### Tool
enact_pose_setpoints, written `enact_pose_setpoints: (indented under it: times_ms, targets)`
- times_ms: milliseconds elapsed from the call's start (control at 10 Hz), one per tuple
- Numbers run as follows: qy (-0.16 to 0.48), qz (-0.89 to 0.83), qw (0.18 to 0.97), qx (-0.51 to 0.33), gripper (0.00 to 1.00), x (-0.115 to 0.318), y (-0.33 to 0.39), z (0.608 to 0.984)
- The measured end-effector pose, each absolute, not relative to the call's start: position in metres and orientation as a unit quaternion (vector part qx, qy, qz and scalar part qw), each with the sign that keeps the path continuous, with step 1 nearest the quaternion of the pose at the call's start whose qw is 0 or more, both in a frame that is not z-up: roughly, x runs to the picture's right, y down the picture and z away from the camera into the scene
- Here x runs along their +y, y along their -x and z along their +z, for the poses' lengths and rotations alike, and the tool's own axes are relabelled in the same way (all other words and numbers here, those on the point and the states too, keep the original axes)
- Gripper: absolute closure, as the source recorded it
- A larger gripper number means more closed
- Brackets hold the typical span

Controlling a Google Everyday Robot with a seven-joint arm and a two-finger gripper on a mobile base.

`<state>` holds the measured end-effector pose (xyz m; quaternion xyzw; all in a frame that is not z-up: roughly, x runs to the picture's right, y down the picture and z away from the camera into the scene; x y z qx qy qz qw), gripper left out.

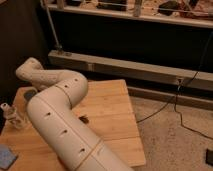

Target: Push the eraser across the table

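My pale arm (pixel 60 115) rises from the bottom edge, bends over the light-wood table (pixel 112 107) and reaches to the table's far left corner. My gripper sits at that end of the arm, tucked behind the wrist (pixel 27 70). Just under the wrist a dark shape (pixel 30 93) shows on the wood; I cannot tell whether it is the gripper or the eraser. Otherwise the eraser is hidden behind the arm.
A clear bottle (pixel 12 117) stands near the table's left edge. A flat light-blue pad (pixel 6 156) lies at the near left corner. A small orange-and-black object (pixel 84 119) rests beside the arm. Cables (pixel 170 105) trail over the floor on the right, below a dark shelf unit (pixel 135 45).
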<state>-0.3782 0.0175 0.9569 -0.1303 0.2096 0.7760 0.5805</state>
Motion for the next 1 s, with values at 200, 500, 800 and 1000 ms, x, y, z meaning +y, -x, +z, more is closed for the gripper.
enact_pose_setpoints:
  times_ms: [200,500,800,1000]
  targets:
    - [0.165,0.771,0.581,0.203,0.90,0.026,0.392,0.954]
    - [0.193,0.771,0.577,0.188,0.90,0.025,0.394,0.940]
    - [0.180,0.780,0.568,0.193,0.90,0.021,0.376,0.934]
    - [0.182,0.777,0.571,0.192,0.90,0.023,0.379,0.931]
